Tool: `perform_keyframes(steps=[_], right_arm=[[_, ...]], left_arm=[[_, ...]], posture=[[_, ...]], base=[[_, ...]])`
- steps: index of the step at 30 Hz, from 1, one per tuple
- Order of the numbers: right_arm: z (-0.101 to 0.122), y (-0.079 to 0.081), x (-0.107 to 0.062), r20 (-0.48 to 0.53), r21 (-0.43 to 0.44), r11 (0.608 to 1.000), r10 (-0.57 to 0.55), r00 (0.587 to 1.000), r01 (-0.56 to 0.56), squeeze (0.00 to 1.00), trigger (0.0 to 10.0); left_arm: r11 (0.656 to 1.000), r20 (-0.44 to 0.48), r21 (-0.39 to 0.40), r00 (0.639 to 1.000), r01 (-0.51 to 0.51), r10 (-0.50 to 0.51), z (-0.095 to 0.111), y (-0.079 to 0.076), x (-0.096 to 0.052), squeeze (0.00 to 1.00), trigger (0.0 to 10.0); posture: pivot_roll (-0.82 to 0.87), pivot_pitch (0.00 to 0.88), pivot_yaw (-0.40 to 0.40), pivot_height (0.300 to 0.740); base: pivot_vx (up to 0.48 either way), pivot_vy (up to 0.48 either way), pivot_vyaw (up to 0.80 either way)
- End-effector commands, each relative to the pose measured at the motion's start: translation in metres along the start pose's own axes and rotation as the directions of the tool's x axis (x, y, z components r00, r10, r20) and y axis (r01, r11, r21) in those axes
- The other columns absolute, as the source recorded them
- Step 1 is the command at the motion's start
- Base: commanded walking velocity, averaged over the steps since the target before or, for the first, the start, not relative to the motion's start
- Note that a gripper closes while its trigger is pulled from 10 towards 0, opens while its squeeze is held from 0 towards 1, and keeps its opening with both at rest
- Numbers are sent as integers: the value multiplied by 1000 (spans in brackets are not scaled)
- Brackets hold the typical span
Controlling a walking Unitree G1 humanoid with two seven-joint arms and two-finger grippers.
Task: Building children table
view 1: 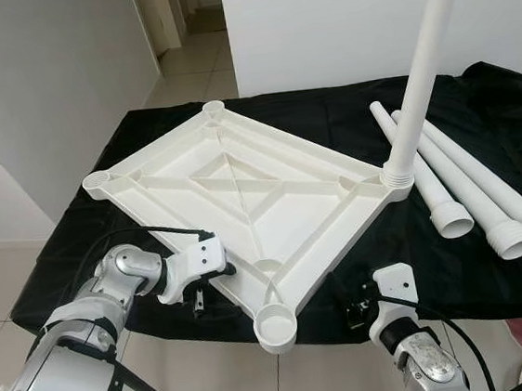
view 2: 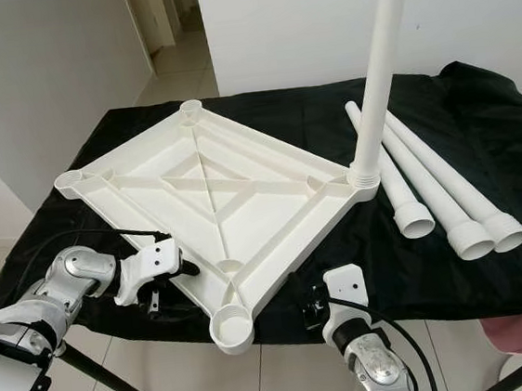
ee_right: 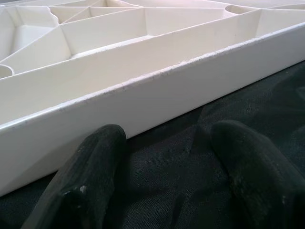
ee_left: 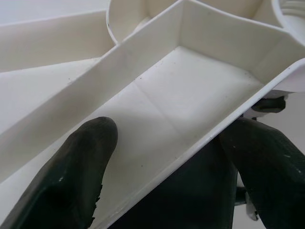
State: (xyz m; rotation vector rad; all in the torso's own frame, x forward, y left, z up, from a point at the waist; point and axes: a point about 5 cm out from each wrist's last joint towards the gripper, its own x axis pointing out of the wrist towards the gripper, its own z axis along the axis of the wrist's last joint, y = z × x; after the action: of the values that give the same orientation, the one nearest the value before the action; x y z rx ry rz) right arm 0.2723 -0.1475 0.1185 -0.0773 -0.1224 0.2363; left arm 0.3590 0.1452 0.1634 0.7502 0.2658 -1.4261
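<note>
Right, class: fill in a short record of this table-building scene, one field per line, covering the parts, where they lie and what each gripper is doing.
Tabletop: white tabletop, upside down on the black cloth
Fitted leg: one leg stands upright in the far right corner socket
Loose legs: three loose legs lie side by side on the cloth, right of the tabletop
Left gripper: left gripper open, fingers straddling the tabletop's near left edge
Right gripper: right gripper open, at the near right edge, over the cloth

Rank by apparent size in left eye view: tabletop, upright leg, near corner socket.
1. tabletop
2. upright leg, runs out of frame, so true length is unsure
3. near corner socket, looks inflated by closeness
</note>
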Motion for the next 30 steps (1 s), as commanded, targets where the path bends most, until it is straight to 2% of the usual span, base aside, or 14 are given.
perform_keyframes(steps=[1, 3, 4, 6, 7, 9, 11, 12, 13, 14, 20, 27, 28, 30], right_arm=[[-9, 3, -1, -49, 17, 1000, 6, 999, -5, 0, 10000], [-9, 3, -1, -49, 17, 1000, 5, 999, -5, 0, 10000], [-8, 3, 0, -48, 18, 1000, 7, 999, -6, 0, 10000], [-8, 3, 0, -47, 19, 1000, 8, 999, -7, 0, 10000], [-8, 3, 1, -46, 20, 1000, 8, 999, -7, 0, 10000], [-8, 2, 2, -45, 18, 1000, 8, 999, -7, 0, 10000], [-8, 2, 2, -45, 18, 1000, 8, 999, -7, 0, 10000], [-8, 2, 2, -44, 19, 1000, 8, 999, -7, 0, 10000], [-8, 2, 2, -44, 19, 1000, 8, 999, -7, 0, 10000], [-8, 2, 3, -43, 18, 1000, 8, 999, -8, 0, 10000], [-7, 3, 6, -39, 22, 1000, 12, 999, -11, 0, 10000], [-7, 4, 7, -36, 24, 1000, 15, 999, -14, 0, 10000], [-7, 4, 7, -36, 25, 1000, 15, 999, -14, 0, 10000], [-7, 4, 7, -36, 25, 1000, 15, 999, -14, 0, 10000]], left_arm=[[997, 10, -16, 997, 79, -78, -1, -4, -3, 0, 0], [997, 12, -8, 997, 78, -78, 0, -3, -5, 0, 0], [997, 15, 22, 997, 79, -79, 5, -1, -7, 0, 3373], [996, 12, 33, 996, 84, -85, 6, -1, -8, 0, 3373], [994, 17, 39, 995, 98, -99, 6, -2, -10, 0, 10000], [994, 21, 40, 995, 101, -102, 7, -3, -11, 0, 9451], [994, 21, 40, 995, 101, -102, 7, -3, -11, 0, 9451], [993, 52, 17, 991, 119, -119, 8, -3, -14, 0, 1922], [993, 52, 17, 991, 119, -119, 8, -3, -14, 0, 1922], [993, 68, 9, 990, 120, -120, 9, -3, -16, 0, 0], [985, 64, 32, 983, 168, -169, 11, -8, -20, 0, 0], [985, 38, 64, 985, 163, -166, 12, -9, -18, 0, 0], [982, 24, 65, 984, 176, -177, 10, -11, -16, 0, 10000], [982, 24, 65, 984, 176, -177, 10, -11, -16, 0, 10000]], posture=[[-55, 180, 106, 740], [-55, 180, 106, 740], [-52, 175, 104, 740], [-52, 175, 104, 740], [-49, 172, 102, 740], [-48, 172, 102, 740], [-48, 172, 102, 740], [-46, 169, 100, 740], [-46, 169, 100, 740], [-45, 169, 99, 740], [-35, 164, 98, 740], [-34, 164, 102, 740], [-35, 166, 105, 740], [-35, 166, 105, 740]], base=[[0, 0, 0], [0, 0, 0], [0, 0, 0], [0, 0, 0], [0, 0, 0], [0, 0, 0], [0, 0, 0], [0, 0, 0], [0, 0, 0], [0, 0, 0], [0, 0, 0], [0, 0, 0], [0, 0, 0], [0, 0, 0]])
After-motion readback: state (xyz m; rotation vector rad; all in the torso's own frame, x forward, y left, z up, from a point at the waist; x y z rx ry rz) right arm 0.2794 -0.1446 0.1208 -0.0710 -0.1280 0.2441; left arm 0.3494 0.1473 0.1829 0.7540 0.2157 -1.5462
